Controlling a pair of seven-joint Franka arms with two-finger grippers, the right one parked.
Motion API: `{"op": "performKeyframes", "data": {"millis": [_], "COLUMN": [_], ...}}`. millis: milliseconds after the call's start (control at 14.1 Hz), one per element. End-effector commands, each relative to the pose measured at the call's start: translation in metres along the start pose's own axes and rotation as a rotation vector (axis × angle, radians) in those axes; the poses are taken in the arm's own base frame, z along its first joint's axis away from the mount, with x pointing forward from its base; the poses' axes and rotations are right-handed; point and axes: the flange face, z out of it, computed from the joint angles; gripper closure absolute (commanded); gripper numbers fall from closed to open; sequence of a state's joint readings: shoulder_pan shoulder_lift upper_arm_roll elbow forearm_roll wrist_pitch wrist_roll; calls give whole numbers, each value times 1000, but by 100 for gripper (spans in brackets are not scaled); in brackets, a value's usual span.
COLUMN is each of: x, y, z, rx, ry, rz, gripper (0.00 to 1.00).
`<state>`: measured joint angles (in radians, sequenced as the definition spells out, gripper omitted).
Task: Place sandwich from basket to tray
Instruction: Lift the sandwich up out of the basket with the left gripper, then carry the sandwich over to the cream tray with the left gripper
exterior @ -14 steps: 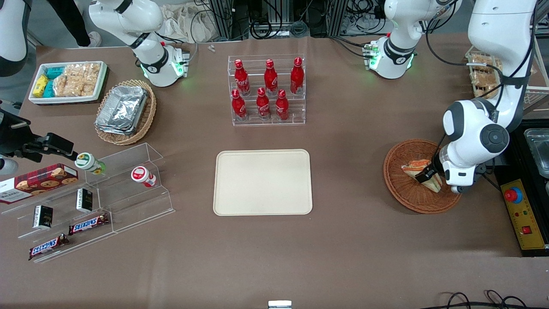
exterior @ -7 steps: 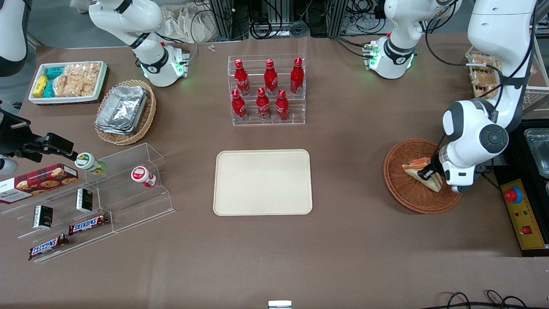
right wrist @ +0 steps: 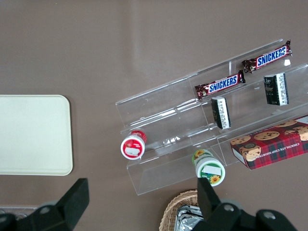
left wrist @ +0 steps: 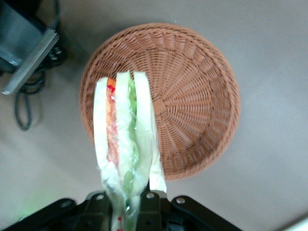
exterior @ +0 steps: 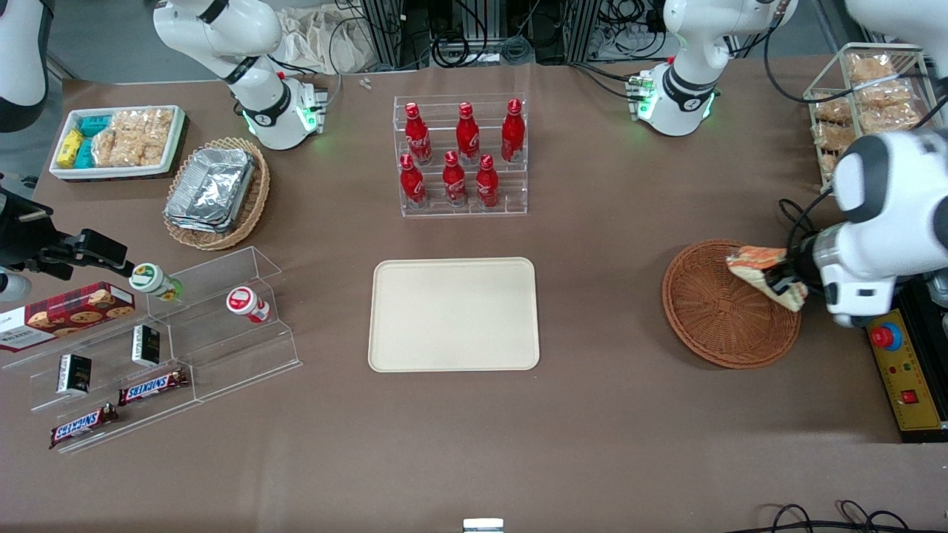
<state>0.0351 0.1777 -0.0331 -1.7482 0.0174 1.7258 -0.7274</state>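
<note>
My left gripper (exterior: 783, 282) is shut on the sandwich (exterior: 763, 268), a pale wedge with orange-red and green layers in clear wrap, and holds it raised above the rim of the round reddish-brown wicker basket (exterior: 711, 311) at the working arm's end of the table. In the left wrist view the sandwich (left wrist: 124, 139) hangs over the basket (left wrist: 192, 91), which has nothing in it, with the gripper (left wrist: 130, 204) clamped on its narrow end. The cream-beige tray (exterior: 454, 314) lies flat mid-table with nothing on it, toward the parked arm from the basket; its corner also shows in the right wrist view (right wrist: 33, 134).
A clear rack of red bottles (exterior: 461, 155) stands farther from the front camera than the tray. A wire rack of snack packs (exterior: 863, 96) and a yellow control box (exterior: 903, 370) sit by the working arm. A clear stepped shelf with snacks (exterior: 163, 340) lies toward the parked arm's end.
My left gripper has lifted the sandwich out of the basket and moved it up toward the basket's rim at the working arm's end; the arm has swung upward.
</note>
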Motion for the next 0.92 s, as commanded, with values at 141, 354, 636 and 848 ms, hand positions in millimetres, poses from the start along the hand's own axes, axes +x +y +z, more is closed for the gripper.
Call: {"op": "performKeyframes", "data": {"millis": [141, 354, 636, 848], "x": [-21, -64, -152, -218], "y": [23, 68, 144, 210], "z": [-55, -62, -46, -22], "rx": [-5, 6, 21, 18], "ry": [0, 11, 11, 4], "rz": [145, 306, 518, 661], "gripper": [100, 100, 100, 100]}}
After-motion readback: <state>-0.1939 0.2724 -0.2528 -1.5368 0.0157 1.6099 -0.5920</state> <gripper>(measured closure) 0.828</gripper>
